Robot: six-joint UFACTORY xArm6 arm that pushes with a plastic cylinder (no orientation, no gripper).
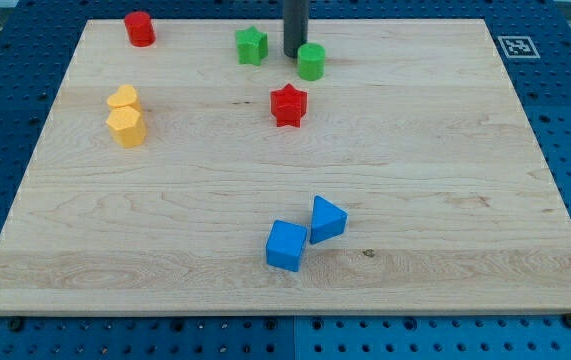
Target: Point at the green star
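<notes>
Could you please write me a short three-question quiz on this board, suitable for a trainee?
1. True or false: my tip touches the green star.
2. Which block lies nearest my tip? A) red star B) green cylinder C) red cylinder
3. Fill in: the two yellow blocks sit near the view's ____ edge of the wooden board.

Key
1. False: a gap shows between them; the tip stands to the star's right in the view.
2. B
3. left
</notes>
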